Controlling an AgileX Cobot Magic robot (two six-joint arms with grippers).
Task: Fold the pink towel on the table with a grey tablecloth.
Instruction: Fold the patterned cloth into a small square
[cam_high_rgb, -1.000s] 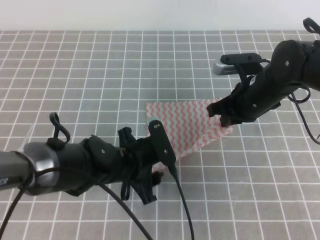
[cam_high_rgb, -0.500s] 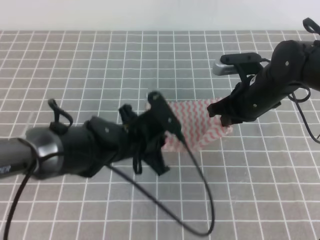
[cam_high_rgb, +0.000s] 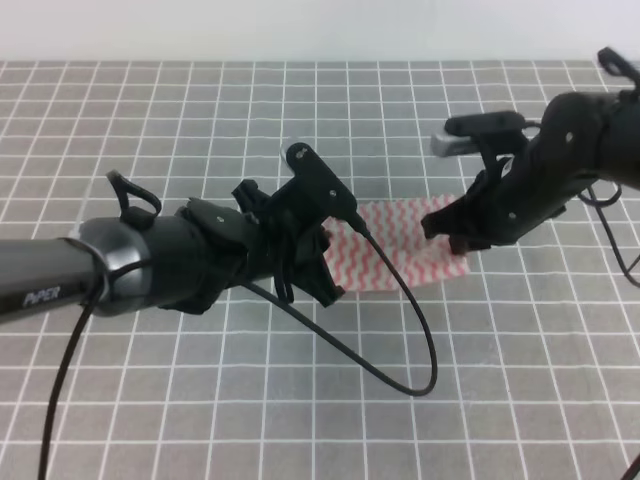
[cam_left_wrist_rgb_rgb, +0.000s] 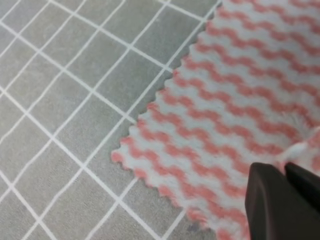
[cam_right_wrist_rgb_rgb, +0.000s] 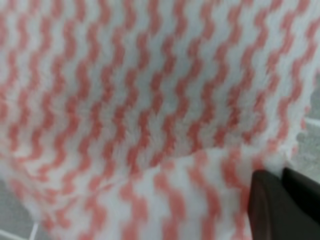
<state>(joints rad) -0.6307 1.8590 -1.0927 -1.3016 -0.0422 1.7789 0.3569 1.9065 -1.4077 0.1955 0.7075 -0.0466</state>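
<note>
Both arms reach inward, each tool (cam_high_rgb: 318, 262) (cam_high_rgb: 452, 232) pinched on the pink towel (cam_high_rgb: 400, 250).

We see the pink towel (cam_right_wrist_rgb_rgb: 150, 100) filling almost the whole frame, very close up. It has wavy pink and white stripes and looks soft and fuzzy. A fold runs across the lower middle, so one layer lies over another. In the lower right corner we see two dark fingers (cam_right_wrist_rgb_rgb: 270, 205) of the right gripper (cam_right_wrist_rgb_rgb: 282, 202), close together, with a bit of towel edge just above them. A little grey tablecloth (cam_right_wrist_rgb_rgb: 305, 150) peeks out at the right edge and lower left corner.
</note>
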